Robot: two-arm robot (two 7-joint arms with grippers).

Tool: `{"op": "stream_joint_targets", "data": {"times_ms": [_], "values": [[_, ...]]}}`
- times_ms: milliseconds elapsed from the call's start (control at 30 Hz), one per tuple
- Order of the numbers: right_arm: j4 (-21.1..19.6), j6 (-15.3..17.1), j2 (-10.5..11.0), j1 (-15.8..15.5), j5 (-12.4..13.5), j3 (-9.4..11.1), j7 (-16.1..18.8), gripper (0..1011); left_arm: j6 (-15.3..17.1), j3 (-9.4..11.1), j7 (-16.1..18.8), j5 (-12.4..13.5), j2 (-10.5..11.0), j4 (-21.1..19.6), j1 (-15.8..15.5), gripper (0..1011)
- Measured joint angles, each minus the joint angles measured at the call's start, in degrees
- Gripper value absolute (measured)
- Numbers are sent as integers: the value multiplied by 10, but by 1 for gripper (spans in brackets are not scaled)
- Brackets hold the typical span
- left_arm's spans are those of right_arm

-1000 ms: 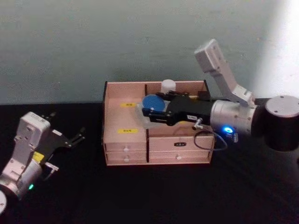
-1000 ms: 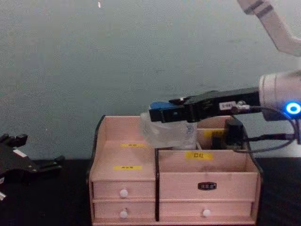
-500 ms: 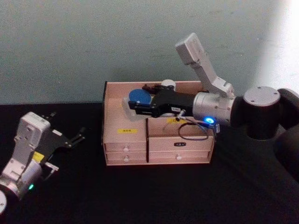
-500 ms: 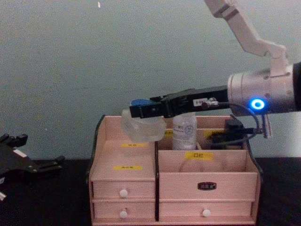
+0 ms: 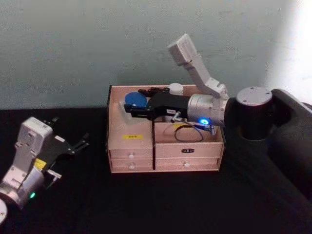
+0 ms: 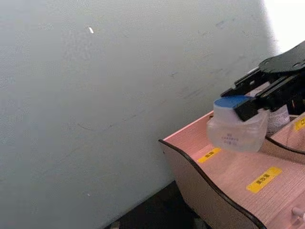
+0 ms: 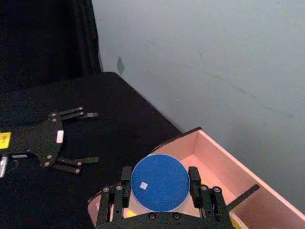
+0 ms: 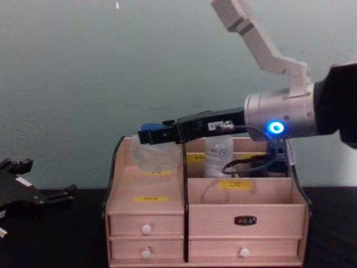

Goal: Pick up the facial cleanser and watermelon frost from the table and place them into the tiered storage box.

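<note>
A black table [image 5: 161,204] stood before a plain grey-green wall, and the storage box [image 5: 165,146] sat on it near that wall. In the head view the right gripper [image 5: 130,111] reached across the box from its right side, its jaws clamped on a clear jar [image 5: 134,103] with a blue lid, held above the box's rear left tier. A white-capped bottle [image 5: 175,89] stood in the box's rear right compartment. The left gripper [image 5: 78,144] rested on the table well to the left of the box, its fingers spread and holding nothing.

In the left wrist view the jar [image 6: 237,125] hung upright over the upper left step of the box [image 6: 224,176], a clear gap showing beneath its base.

In the right wrist view the jaws sat on either side of the blue lid [image 7: 161,182], with the box's back corner [image 7: 209,143] just beyond it.

In the chest view the jar [image 8: 156,149] was seen side-on, level with the box's top rim [image 8: 125,142] and left of the middle divider. The jar lay straight above its tier, so the coming move looked to be a plain descent, and the right arm was the one already there.
</note>
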Motion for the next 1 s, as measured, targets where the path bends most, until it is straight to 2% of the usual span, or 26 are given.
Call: {"op": "stream_joint_targets", "data": {"times_ms": [400,700,1000], "values": [[80,-16,-37,22,-22,2,2,717,0,0,0,0,0,0,0,1001],[104,-20,-48,25,-34,9,6,717,0,0,0,0,0,0,0,1001],[107,-20,-50,25,-44,12,7,717,0,0,0,0,0,0,0,1001]]}}
